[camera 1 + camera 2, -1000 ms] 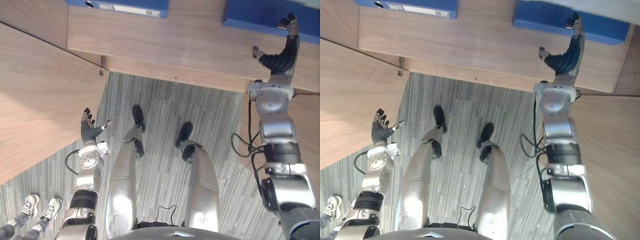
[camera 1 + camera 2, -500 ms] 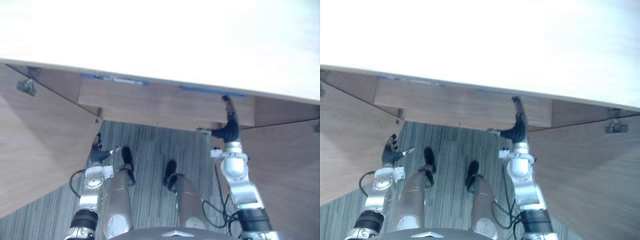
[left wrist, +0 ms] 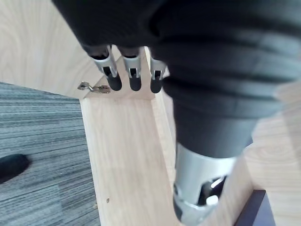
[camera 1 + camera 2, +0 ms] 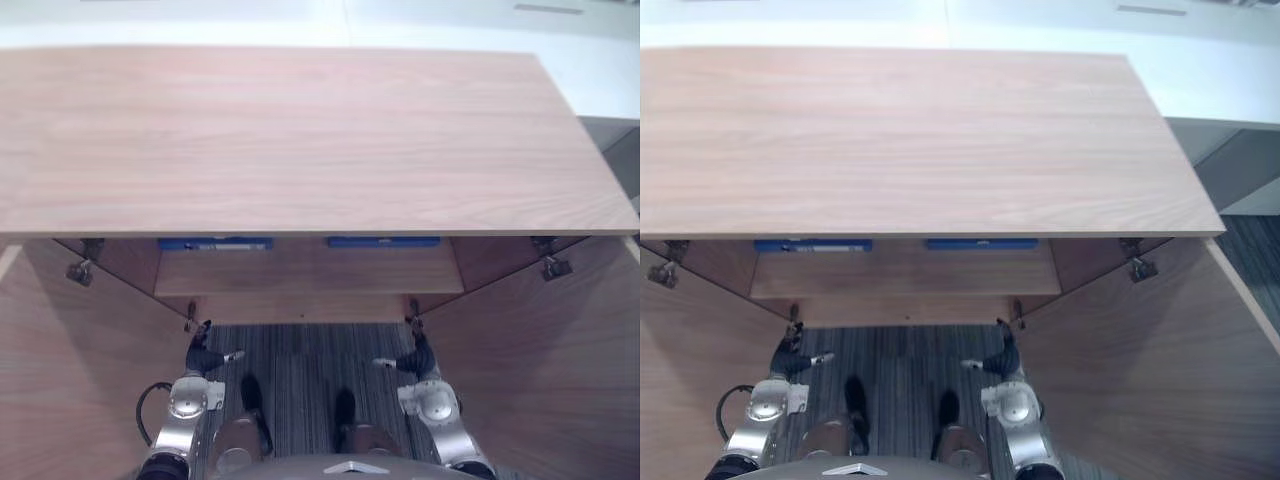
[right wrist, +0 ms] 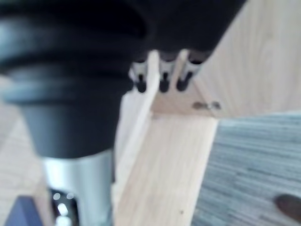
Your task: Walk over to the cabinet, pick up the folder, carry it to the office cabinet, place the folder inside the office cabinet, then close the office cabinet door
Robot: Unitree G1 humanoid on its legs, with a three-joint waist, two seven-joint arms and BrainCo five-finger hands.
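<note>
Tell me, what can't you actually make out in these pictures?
- Left blue folder and right blue folder: only thin edges show in the eye views; the cabinet top hides the rest.
- Space behind the shelf: hidden under that top.
- Left door and right door: cut off by the picture edges.
- Hinge, right wrist view: blurred.

There is one cabinet (image 4: 300, 140). Two open doors: left door (image 4: 70, 380), right door (image 4: 540, 370). Two blue folders (both on the inner shelf): left folder (image 4: 215, 243), right folder (image 4: 383, 242). Four metal hinges (image 4: 82, 270). Two hands: left hand (image 4: 205, 357), right hand (image 4: 415, 360).
</note>
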